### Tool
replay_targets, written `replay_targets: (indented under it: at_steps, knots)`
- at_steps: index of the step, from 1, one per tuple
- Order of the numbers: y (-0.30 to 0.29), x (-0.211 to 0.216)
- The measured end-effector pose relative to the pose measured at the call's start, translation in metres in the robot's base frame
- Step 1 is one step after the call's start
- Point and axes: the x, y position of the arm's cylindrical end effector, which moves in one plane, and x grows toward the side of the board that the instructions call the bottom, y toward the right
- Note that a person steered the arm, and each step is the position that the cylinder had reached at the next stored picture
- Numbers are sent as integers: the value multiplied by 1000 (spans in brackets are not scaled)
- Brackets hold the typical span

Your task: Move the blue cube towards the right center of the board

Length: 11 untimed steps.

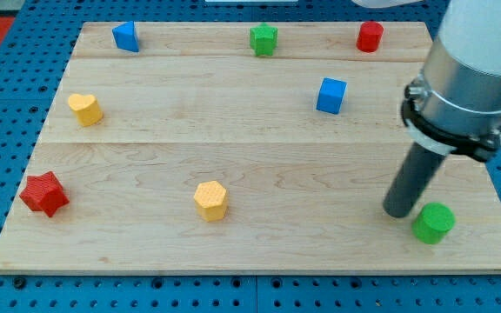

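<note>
Arm [472, 65]: pale grey-white cylindrical housing, smooth, glossy. Below it silver metal band, then black clamp collar [450, 130] with small lug at right edge. Dark matte straight rod beneath, ending in my tip [398, 211].

Blue cube [330, 95], flat on board (upper right), untouched

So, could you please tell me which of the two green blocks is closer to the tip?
The green cylinder at the view's bottom right, beside my tip; the other green block sits at the top edge.
</note>
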Motion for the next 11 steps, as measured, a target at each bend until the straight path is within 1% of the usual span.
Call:
replay_targets:
  at_steps: [1, 2, 3, 4, 5, 7, 8, 9, 10, 11]
  knots:
    - [-51, -46]
    - [-96, -105]
    - [-136, -144]
    - [-102, -199]
    - [-68, -200]
    - [5, -165]
    - [-41, -164]
    - [-36, -143]
    - [8, -131]
    - [12, -143]
